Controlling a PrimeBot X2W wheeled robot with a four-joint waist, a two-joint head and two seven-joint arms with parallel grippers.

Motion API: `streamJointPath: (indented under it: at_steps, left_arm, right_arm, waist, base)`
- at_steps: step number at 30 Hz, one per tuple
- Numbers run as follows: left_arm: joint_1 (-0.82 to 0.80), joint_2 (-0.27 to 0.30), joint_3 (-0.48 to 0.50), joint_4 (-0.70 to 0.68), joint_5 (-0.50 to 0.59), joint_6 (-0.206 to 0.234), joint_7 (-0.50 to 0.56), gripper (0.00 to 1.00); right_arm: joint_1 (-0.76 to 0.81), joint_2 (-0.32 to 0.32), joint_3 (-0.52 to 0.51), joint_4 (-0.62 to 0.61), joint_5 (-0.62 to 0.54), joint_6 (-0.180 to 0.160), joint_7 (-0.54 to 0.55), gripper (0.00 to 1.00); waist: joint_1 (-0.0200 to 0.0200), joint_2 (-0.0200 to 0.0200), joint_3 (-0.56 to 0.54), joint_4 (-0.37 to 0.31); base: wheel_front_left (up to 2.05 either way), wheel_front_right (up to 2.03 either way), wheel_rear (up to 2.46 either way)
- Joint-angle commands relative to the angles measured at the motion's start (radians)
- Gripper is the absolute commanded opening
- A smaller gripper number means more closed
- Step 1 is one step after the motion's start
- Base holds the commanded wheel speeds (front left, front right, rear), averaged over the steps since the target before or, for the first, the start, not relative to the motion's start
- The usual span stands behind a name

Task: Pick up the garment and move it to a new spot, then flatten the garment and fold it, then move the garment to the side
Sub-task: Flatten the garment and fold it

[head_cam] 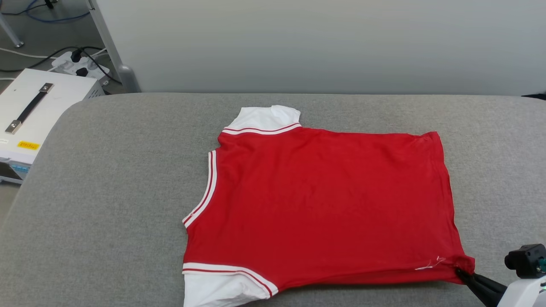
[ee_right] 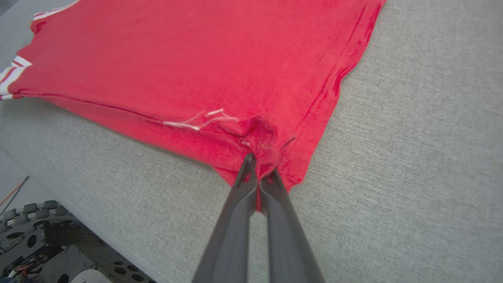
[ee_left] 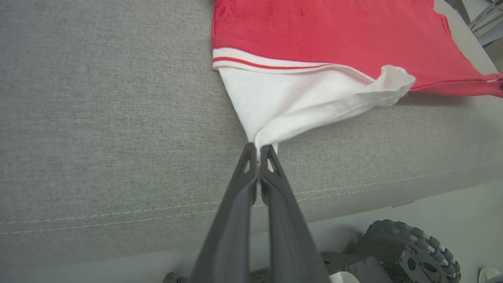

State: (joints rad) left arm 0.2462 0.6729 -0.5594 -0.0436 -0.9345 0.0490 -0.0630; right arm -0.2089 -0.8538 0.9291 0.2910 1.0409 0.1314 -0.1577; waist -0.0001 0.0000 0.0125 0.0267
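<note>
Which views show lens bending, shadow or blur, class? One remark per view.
Head view: soft even light, the garment sharp. Left wrist view: cushion stitching curves, shadow under the white sleeve. Right wrist view: right gripper blurs near the lens.

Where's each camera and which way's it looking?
Head view: on the head, looking down at the garment on the grey table; right gripper lower right.
Left wrist view: on the left arm, along the left gripper pinching the white sleeve.
Right wrist view: on the right arm, along its fingers pinching the hem corner.
Head and right wrist share that corner's white thread.
</note>
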Motion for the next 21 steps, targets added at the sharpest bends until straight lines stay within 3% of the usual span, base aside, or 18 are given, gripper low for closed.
streamJointPath:
  at_steps: [1,5,10,21]
  left_arm:
    - [0.004,0.015,-0.002,-0.008,-0.003,-0.006,0.007,0.00]
    - [-0.036,0.015,-0.008,-0.007,0.057,-0.005,-0.027,0.00]
    - [-0.152,0.011,-0.017,0.002,0.127,-0.041,-0.044,0.00]
    - [-0.494,0.006,-0.032,0.093,0.211,-0.139,0.023,0.00]
  right_arm:
    - [0.024,-0.004,-0.020,-0.007,-0.007,-0.001,0.007,0.00]
    - [0.061,0.009,-0.072,-0.030,-0.026,-0.001,0.027,0.00]
    - [0.080,0.026,-0.155,-0.069,-0.045,-0.001,0.048,0.00]
    - [0.041,0.071,-0.310,-0.143,-0.078,-0.001,0.110,0.00]
  waist:
    - [0.0001,0.0000,0.002,0.005]
    - [0.0001,0.0000,0.007,0.010]
    - [0.0001,0.0000,0.023,0.010]
    - [0.0001,0.0000,0.118,-0.032]
  base:
    - [0.00,0.00,0.00]
    - [0.00,0.00,0.00]
    - [0.00,0.00,0.00]
    - [0.00,0.00,0.00]
